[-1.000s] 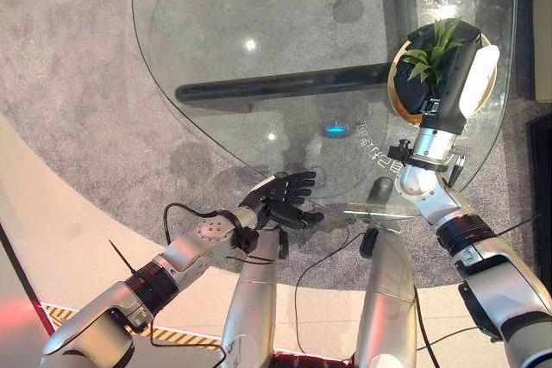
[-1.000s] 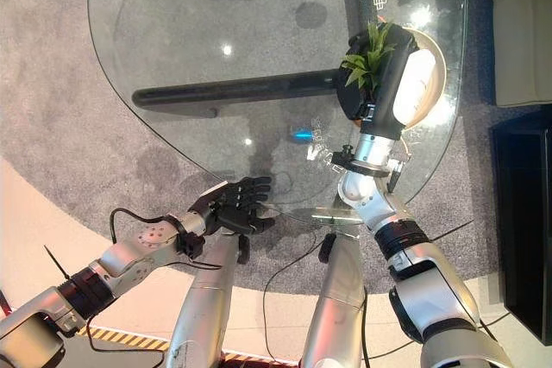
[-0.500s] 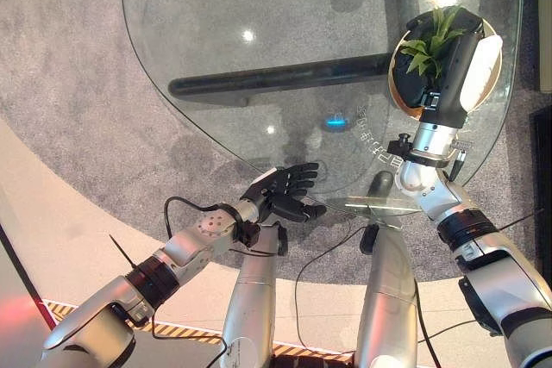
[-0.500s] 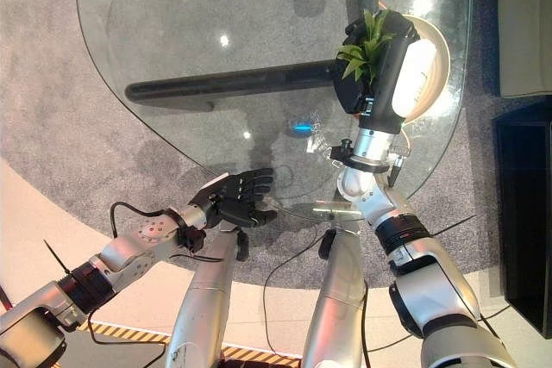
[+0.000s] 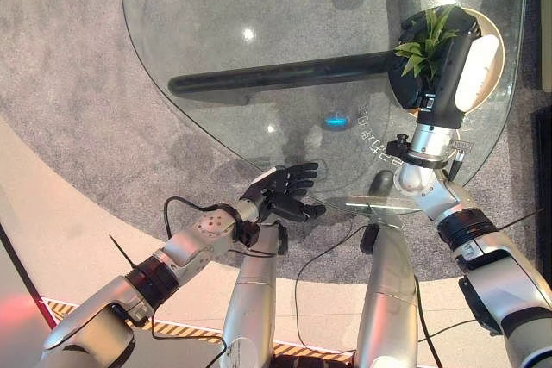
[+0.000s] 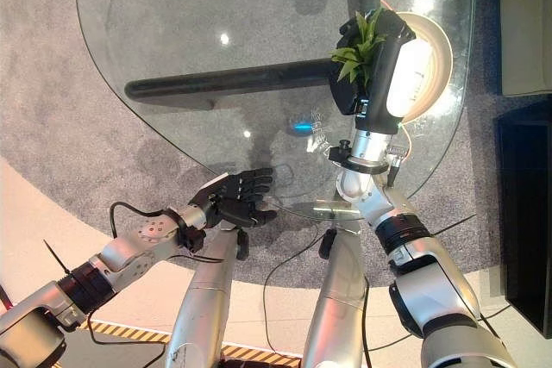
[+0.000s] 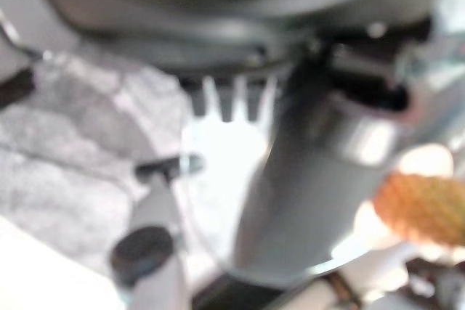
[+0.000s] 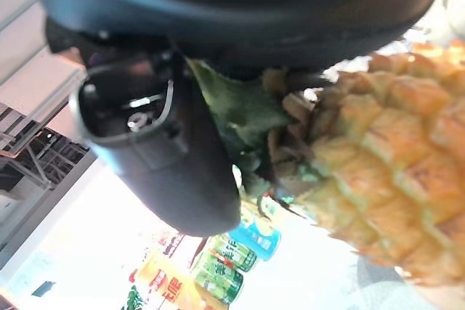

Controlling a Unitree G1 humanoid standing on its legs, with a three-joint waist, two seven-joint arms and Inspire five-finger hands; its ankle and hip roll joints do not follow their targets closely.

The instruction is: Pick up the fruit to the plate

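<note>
A pineapple, its green leaves (image 5: 423, 45) sticking out, is held in my right hand (image 5: 442, 71), which is shut on it above the round beige plate (image 5: 498, 40) at the far right of the glass table (image 5: 259, 6). In the right wrist view the pineapple's scaly yellow body (image 8: 378, 179) and leaves (image 8: 240, 107) sit against the palm, next to the thumb (image 8: 160, 157). My left hand (image 5: 285, 191) hovers open at the table's near edge, fingers straight, holding nothing. The left wrist view catches the pineapple (image 7: 425, 208) beyond the glass.
A long dark bar (image 5: 276, 79) of the table's base lies under the glass, with a small blue light (image 5: 336, 120) near it. Grey carpet (image 5: 69, 84) surrounds the table. A dark cabinet (image 6: 526, 213) stands on the right.
My right hand has shifted a little to the left with the pineapple, staying over the plate. The camera moved slightly; the left hand stays open at the table's edge.
</note>
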